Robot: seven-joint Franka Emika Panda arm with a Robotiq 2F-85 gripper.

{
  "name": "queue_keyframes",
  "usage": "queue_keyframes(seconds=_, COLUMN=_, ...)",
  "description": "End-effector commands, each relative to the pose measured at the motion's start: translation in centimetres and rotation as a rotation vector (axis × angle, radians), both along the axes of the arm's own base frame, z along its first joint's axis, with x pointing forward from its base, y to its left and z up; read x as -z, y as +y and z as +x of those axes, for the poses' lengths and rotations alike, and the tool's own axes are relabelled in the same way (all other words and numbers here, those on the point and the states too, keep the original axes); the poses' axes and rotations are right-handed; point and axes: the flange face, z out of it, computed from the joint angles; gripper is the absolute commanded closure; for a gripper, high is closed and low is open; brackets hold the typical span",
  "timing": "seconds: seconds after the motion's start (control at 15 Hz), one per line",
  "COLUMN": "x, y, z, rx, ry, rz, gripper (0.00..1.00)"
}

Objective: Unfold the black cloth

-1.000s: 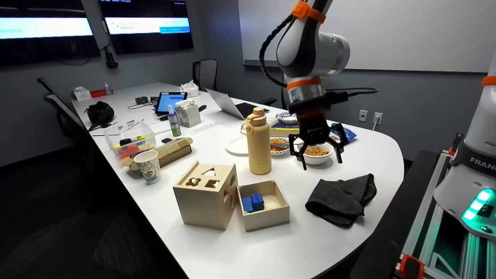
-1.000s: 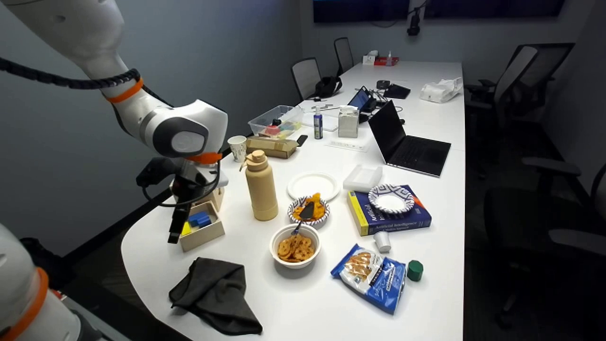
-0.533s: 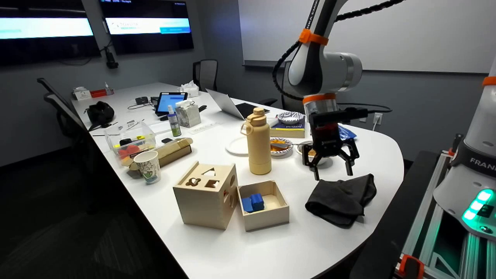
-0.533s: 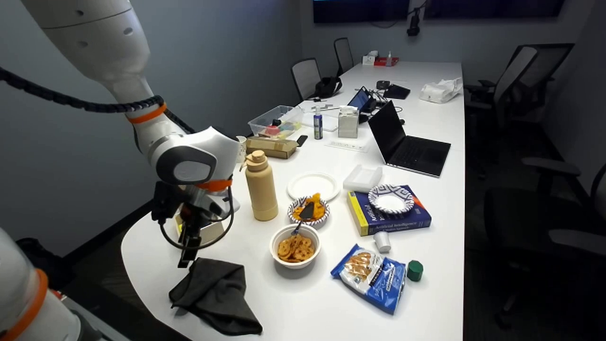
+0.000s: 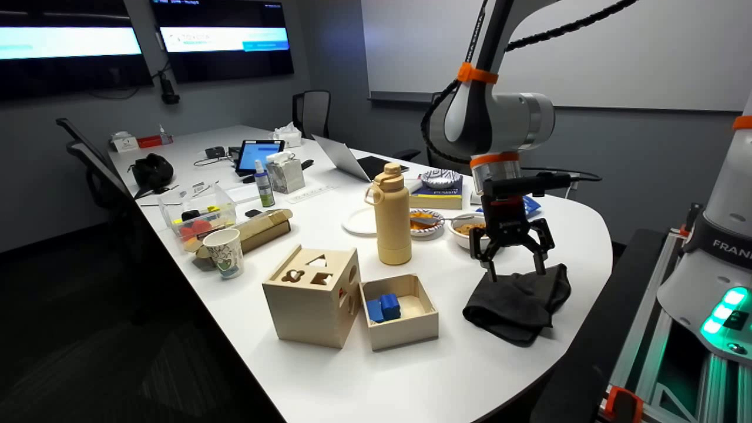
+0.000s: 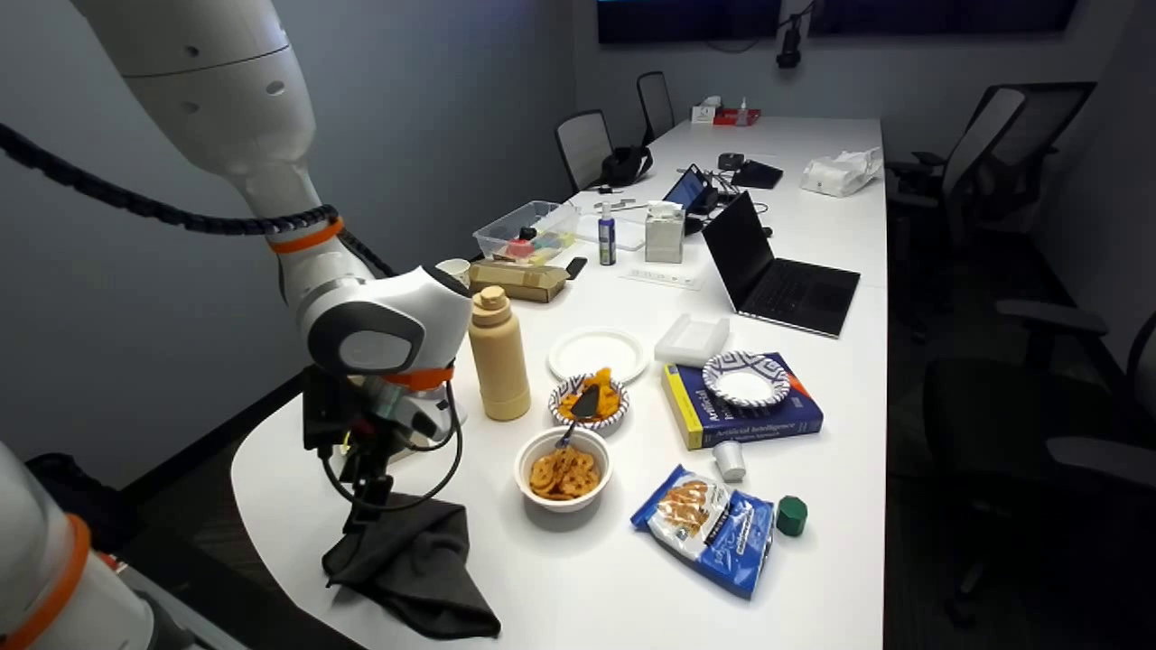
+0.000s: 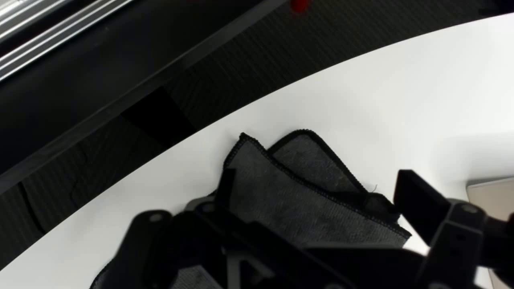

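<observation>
The black cloth (image 5: 511,311) lies folded and bunched on the white table near its rounded end, and shows in both exterior views (image 6: 424,573). In the wrist view, the cloth (image 7: 277,192) has overlapping stitched edges with corners pointing up the picture, and its lower part is hidden behind the gripper. My gripper (image 5: 516,272) is open and points down over the cloth's far part; it also shows in an exterior view (image 6: 363,516). In the wrist view, the fingers (image 7: 317,174) are wide apart with cloth visible between them. The fingertips do not yet touch the cloth.
A wooden tray (image 5: 405,336) with blue blocks and a wooden shape box (image 5: 311,311) stand beside the cloth. A tan bottle (image 5: 393,229), a bowl (image 6: 562,504) of snacks and a blue snack bag (image 6: 722,533) stand or lie beyond. The table's curved edge (image 7: 257,102) is close to the cloth.
My gripper has moved down and across from near the bowl and wooden tray to over the cloth. It stays open. The cloth has not moved.
</observation>
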Motion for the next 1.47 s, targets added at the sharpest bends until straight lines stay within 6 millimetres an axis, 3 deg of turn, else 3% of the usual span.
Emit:
queue_keyframes(seconds=0.0, x=0.3, y=0.0, z=0.3, rx=-0.03, ry=0.017, rz=-0.012, gripper=0.0)
queue_keyframes(seconds=0.73, x=4.2, y=0.1, z=-1.2, rx=-0.16, ry=0.106, rz=-0.003, gripper=0.0)
queue_keyframes(seconds=1.4, x=6.6, y=0.2, z=-0.6, rx=-0.226, ry=0.037, rz=-0.035, gripper=0.0)
